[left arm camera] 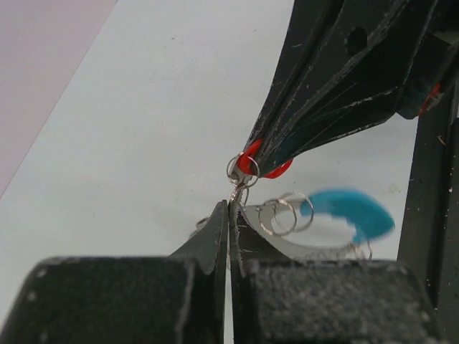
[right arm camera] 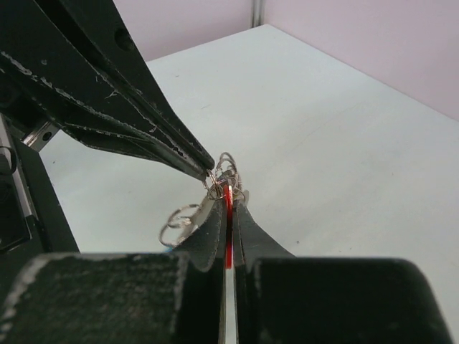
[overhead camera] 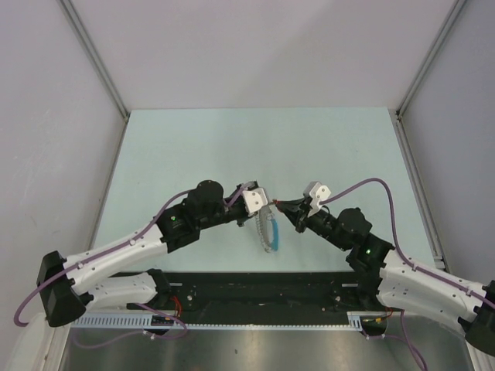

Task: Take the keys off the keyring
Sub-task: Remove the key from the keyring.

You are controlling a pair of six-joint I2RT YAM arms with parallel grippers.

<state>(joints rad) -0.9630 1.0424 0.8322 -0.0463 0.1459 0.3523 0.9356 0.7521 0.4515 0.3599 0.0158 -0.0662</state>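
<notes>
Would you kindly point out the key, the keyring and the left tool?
key (left arm camera: 249,161), left wrist view, on its red head.
keyring (left arm camera: 351,208), left wrist view, on its blue arc.
left tool (left arm camera: 229,209), left wrist view, between its shut tips.

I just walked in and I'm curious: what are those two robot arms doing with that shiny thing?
Both arms are holding a keyring up between them, above the table. The left arm's fingers are pinched shut on one small silvery link of it, and its blue arc hangs below. The right arm's fingers are clamped on the tiny red-headed key. The key looks still hooked to a ring, so it is not off yet.
</notes>
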